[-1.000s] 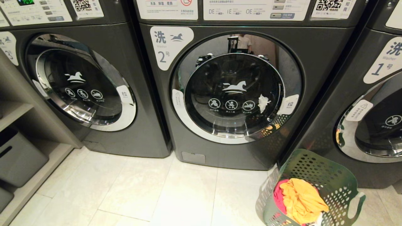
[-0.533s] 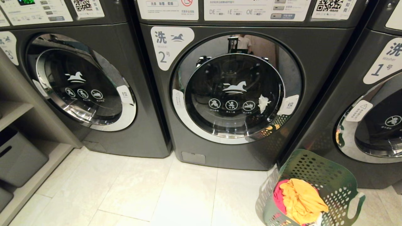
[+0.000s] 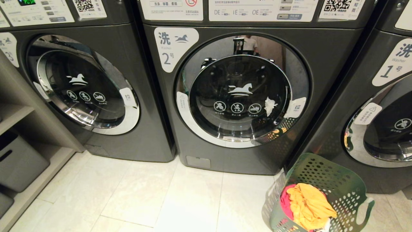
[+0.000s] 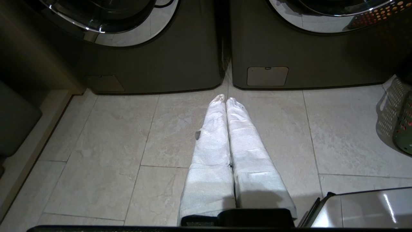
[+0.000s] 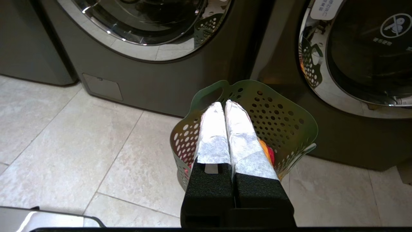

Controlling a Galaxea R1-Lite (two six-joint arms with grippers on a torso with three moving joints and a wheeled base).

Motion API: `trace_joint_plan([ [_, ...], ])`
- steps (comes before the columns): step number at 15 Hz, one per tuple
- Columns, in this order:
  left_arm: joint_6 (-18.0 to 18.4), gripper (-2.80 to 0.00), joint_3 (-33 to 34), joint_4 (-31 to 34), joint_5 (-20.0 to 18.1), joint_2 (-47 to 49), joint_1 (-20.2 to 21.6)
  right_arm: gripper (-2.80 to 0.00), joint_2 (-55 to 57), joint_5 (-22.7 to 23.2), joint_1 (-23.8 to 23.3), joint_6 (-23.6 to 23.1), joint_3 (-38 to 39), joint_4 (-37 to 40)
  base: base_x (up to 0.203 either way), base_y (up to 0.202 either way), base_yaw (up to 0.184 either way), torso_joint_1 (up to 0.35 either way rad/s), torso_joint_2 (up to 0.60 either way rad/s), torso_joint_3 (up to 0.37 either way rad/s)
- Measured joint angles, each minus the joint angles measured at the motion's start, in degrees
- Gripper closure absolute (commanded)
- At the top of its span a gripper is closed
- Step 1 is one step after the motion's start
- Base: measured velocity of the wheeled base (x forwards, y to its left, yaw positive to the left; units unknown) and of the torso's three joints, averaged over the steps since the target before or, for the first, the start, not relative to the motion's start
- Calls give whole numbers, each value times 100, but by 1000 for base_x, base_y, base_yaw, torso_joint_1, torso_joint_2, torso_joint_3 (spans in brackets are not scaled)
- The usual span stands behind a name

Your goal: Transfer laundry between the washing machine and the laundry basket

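Observation:
The washing machine [image 3: 244,96], dark grey and marked 2, faces me with its round chrome-rimmed door closed; a small white scrap sits behind the glass. The green laundry basket [image 3: 334,180] stands on the floor at its lower right, holding orange-yellow laundry [image 3: 309,204] over red cloth. Neither arm shows in the head view. My left gripper [image 4: 226,100] is shut and empty, low above the tiles before the gap between two washers. My right gripper [image 5: 224,105] is shut and empty, hanging in front of the basket [image 5: 283,119], with laundry [image 5: 268,153] peeking beside its fingers.
A like washer marked 3 [image 3: 83,93] stands to the left and one marked 1 [image 3: 383,122] to the right. Grey storage bins [image 3: 19,164] sit on low shelves at far left. Pale floor tiles [image 3: 145,196] spread before the machines. A corner of my base [image 4: 363,209] shows.

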Motion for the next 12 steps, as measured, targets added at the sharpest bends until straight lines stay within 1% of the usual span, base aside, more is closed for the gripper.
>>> trace_joint_plan([
  [2, 5, 0, 0, 5, -5, 0, 2, 0, 0, 24, 0, -226, 0, -82, 0, 0, 0, 0, 0, 0],
  [3, -4, 0, 2, 5, -7, -2, 2, 0, 0, 21, 0, -249, 0, -171, 0, 0, 0, 0, 0, 0],
  [12, -24, 0, 0, 1, 7, -2, 2, 0, 0, 0, 0, -246, 0, -218, 0, 0, 0, 0, 0, 0],
])
